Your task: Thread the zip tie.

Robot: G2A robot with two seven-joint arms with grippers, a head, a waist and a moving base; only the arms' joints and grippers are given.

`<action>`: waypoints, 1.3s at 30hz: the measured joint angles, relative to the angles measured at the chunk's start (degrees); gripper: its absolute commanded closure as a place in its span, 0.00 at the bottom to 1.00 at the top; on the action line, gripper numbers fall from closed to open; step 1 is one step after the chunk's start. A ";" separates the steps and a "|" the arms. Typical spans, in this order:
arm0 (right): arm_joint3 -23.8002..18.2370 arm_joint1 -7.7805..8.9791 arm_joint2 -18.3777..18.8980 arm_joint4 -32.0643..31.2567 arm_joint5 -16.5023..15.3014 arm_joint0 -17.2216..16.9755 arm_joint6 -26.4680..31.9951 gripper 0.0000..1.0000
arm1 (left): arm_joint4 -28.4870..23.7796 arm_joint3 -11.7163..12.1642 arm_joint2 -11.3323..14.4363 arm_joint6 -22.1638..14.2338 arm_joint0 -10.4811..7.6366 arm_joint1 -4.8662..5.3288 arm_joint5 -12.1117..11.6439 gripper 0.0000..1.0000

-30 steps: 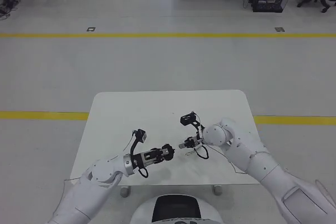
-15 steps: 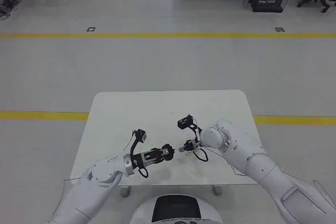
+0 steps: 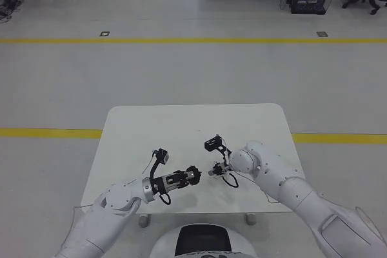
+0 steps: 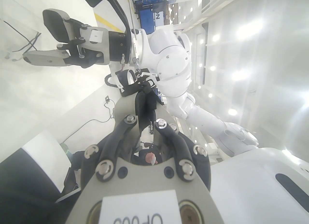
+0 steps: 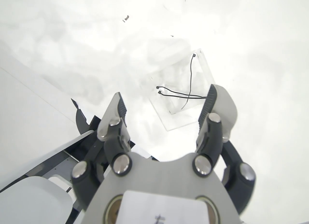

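Right end effector (image 5: 166, 97) hangs open, facing a clear tray (image 5: 179, 126) of black zip ties (image 5: 189, 95); we see our left end effector (image 4: 144, 95) closed nearby.

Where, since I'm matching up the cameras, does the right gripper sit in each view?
Top view: right gripper over the table's near half.
Left wrist view: the gripper, open, in front of the clear tray.
Right wrist view: the gripper frames that tray.
Shared landmark: the clear tray, in both wrist views.
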 measured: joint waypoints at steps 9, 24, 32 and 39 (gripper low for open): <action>2.35 -1.02 -1.06 -2.42 1.19 0.36 -0.59 0.63 | 0.00 0.00 0.00 0.00 0.00 0.00 0.00 1.00; 6.00 -2.89 -2.39 -4.91 2.36 0.77 -1.26 0.66 | 0.00 0.00 0.00 0.00 0.00 0.00 0.00 1.00; 7.27 -3.94 -3.25 -7.08 4.22 0.89 -1.32 0.69 | 0.00 0.00 0.00 0.00 0.00 0.00 0.00 1.00; 8.15 -4.85 -3.84 -8.80 5.87 1.01 -0.95 0.71 | 0.00 0.00 0.00 0.00 0.00 0.00 0.00 1.00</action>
